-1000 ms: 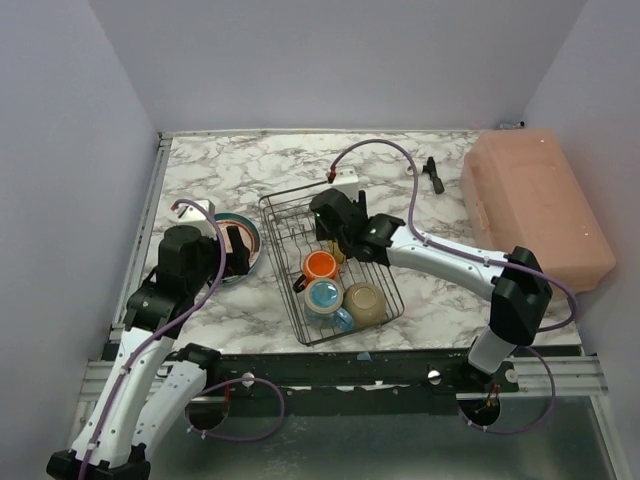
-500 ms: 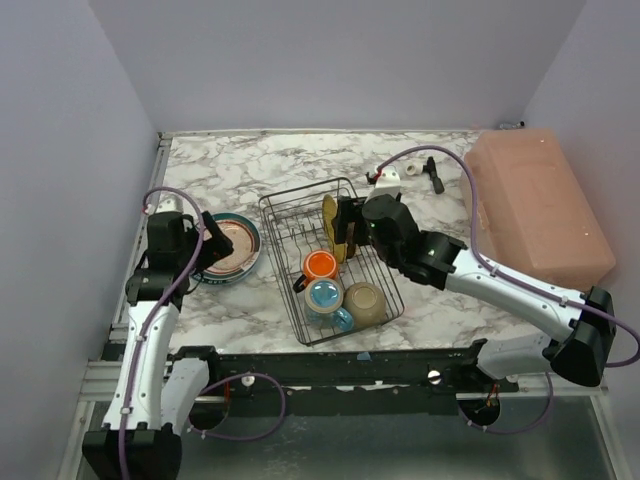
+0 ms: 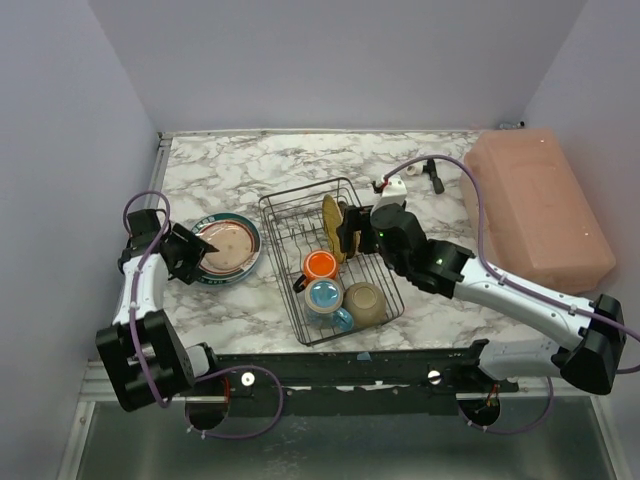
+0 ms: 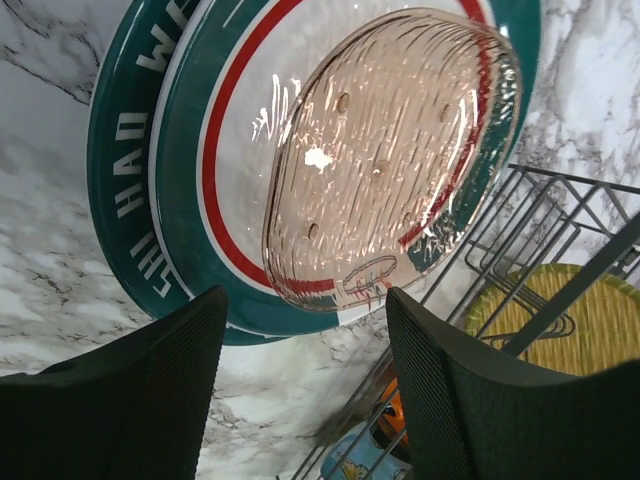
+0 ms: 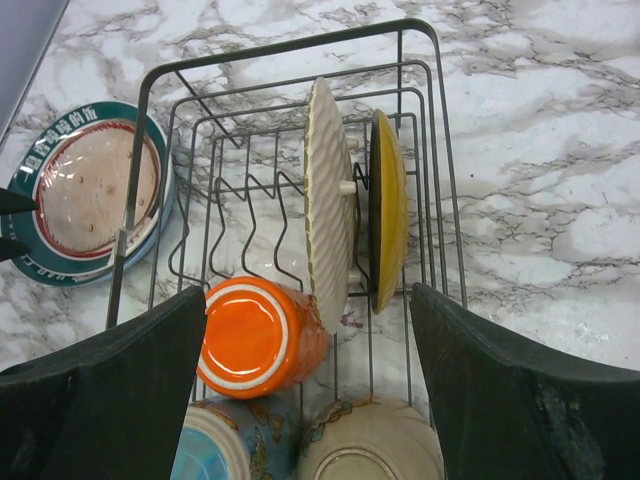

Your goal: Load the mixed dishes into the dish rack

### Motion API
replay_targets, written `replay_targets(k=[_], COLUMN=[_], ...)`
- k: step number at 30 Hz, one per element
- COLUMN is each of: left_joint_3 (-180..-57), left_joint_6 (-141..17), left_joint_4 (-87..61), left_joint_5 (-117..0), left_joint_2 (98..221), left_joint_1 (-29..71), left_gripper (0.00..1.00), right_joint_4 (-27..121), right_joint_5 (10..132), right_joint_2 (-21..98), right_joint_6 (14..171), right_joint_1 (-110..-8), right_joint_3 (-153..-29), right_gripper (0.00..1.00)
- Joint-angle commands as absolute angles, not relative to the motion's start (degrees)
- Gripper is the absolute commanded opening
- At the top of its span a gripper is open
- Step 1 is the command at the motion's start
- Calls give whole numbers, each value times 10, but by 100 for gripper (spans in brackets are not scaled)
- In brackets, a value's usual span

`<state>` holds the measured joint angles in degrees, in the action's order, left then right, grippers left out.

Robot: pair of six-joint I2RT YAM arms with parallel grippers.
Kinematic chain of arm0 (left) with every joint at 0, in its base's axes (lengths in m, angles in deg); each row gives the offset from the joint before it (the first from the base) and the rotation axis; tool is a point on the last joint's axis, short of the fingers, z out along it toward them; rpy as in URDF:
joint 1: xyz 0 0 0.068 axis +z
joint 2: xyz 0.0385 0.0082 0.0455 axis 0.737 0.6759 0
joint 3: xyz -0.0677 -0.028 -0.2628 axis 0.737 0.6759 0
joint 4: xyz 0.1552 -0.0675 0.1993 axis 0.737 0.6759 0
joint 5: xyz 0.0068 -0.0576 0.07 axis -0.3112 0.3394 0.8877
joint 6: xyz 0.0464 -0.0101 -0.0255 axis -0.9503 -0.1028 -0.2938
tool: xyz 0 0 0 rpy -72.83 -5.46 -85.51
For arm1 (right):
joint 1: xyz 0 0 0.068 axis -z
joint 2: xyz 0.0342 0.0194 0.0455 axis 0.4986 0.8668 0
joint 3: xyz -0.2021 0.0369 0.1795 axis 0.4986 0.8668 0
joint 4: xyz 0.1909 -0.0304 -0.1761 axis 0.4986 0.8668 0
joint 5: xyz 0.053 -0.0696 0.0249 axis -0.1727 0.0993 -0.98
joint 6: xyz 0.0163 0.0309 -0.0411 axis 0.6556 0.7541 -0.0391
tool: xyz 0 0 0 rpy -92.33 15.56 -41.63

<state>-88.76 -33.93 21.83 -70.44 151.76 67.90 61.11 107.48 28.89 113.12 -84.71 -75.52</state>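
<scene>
The black wire dish rack stands mid-table. An orange mug, a blue mug and a pale bowl lie in its near end. A ribbed cream plate and a yellow plate stand upright in its tines. My right gripper hovers open over the rack's right side, holding nothing. Left of the rack a clear pink plate lies on a green-rimmed white plate. My left gripper sits open at that stack's left edge, with the plates' edge showing between its fingers.
A large pink box fills the right side of the table, and a small black tool lies behind the rack beside it. Purple walls close in on the left, back and right. The left arm sits close to the left wall.
The right gripper opened and drew back from the upright plates, which stay in the tines. The left gripper slid left from above the plate stack to its left edge, and its jaws narrowed somewhat.
</scene>
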Motion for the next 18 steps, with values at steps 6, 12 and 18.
replay_targets(k=[6,12,18], left_joint_3=[-917,-917,-919], left_joint_6=[-321,-323,-317], left_joint_4=[193,191,193], left_joint_5=[-703,-700,-705], left_joint_2=[1581,1626,1661], left_joint_1=[684,684,684], left_gripper=[64,58,44], right_joint_4=[608,614,605], right_joint_5=[1078,1087,1085], right_joint_2=[241,233,244], right_joint_6=[1136,1142,1135], right_joint_1=[-851,-851,-852], right_joint_3=[-719,-722,-720], right_gripper=[86,85,85])
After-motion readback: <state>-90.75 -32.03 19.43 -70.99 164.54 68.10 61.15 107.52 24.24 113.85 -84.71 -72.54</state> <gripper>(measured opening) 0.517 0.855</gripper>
